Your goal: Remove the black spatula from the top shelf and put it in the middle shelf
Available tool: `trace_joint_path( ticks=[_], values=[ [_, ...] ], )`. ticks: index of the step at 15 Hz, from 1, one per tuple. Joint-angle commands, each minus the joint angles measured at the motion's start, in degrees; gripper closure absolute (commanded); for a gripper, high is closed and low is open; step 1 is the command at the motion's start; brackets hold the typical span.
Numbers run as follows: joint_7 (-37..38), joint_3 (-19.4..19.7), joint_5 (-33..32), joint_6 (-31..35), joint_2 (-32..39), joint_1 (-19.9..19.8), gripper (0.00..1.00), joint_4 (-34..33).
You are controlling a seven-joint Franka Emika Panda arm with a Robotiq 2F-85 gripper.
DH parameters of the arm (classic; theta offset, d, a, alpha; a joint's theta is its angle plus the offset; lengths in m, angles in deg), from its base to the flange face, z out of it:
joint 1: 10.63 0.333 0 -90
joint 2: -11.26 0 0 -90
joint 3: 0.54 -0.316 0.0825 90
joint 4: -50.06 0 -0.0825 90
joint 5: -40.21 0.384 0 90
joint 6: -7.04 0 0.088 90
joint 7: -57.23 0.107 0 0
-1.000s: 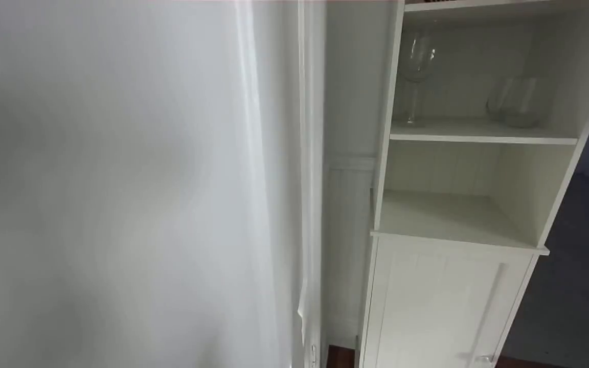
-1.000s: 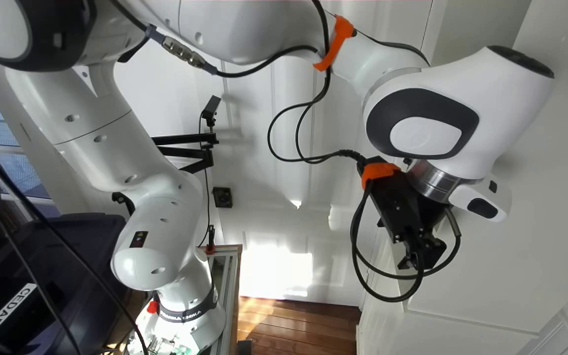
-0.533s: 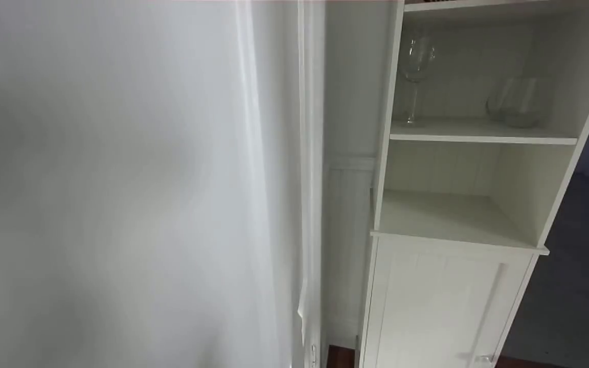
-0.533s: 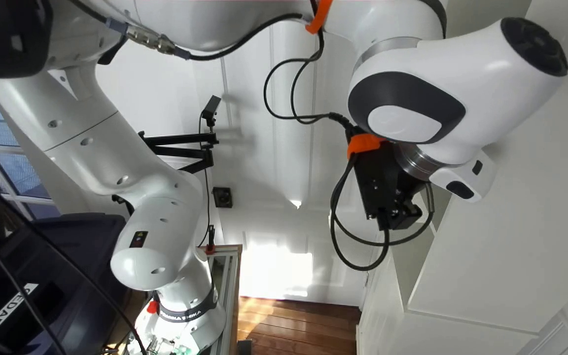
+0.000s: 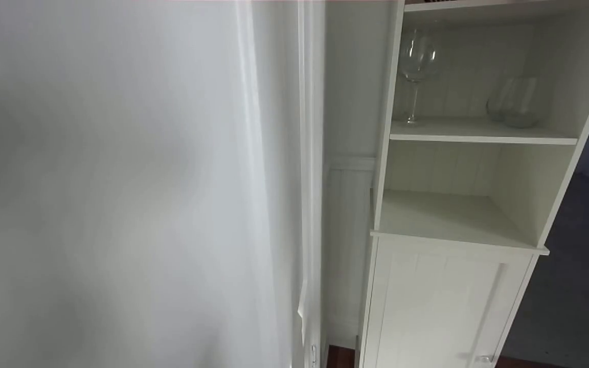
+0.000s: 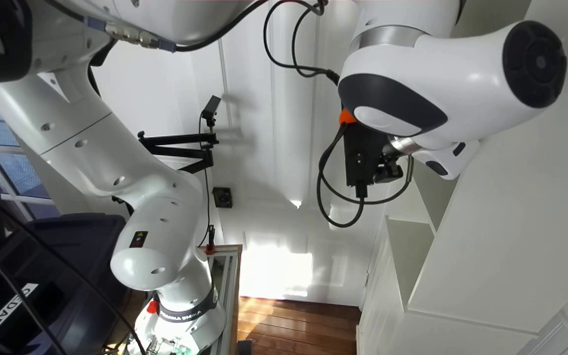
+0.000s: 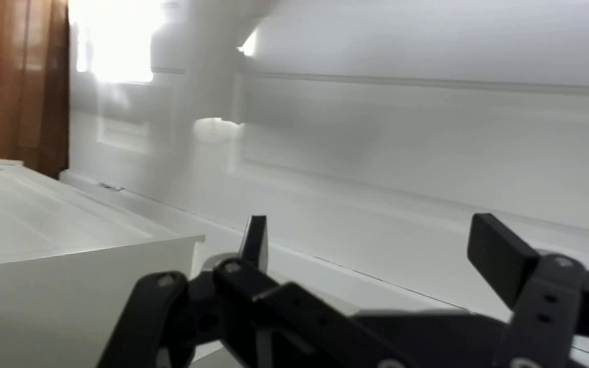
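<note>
White panelling (image 7: 402, 163) and a tall white cabinet (image 6: 511, 222), with the robot's fingers (image 7: 499, 260) spread wide and unloaded.
Wrist view: the fingers stand far apart, near lower centre and at lower right of the frame, nothing between them. Middle shelf (image 5: 483, 138): thin board at upper right in an exterior view, bearing a wine glass (image 5: 417, 61) and other clear glassware (image 5: 522, 110); in an exterior view it lies below and right of the lower end of the arm (image 6: 442, 88). Position of the black spatula cannot be told. Compared with half a second earlier, that lower end sits higher and farther left, exposing more of the cabinet's bays.
</note>
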Motion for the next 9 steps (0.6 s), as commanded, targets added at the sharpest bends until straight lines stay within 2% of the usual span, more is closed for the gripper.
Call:
trace_joint_path(
  ticks=[1,3,7,9],
  values=[
    [-0.28,-1.23,8.15,-4.03,1.12,-0.75,0.0,-1.67],
    [-0.48,-2.76,6.19,-2.79,0.48,-2.43,0.0,-0.7],
    [-0.42,-3.75,7.09,-2.73,0.56,-2.25,0.0,-1.33],
    [-2.92,-3.53,16.55,2.25,1.02,-1.88,0.0,0.39]
  ],
)
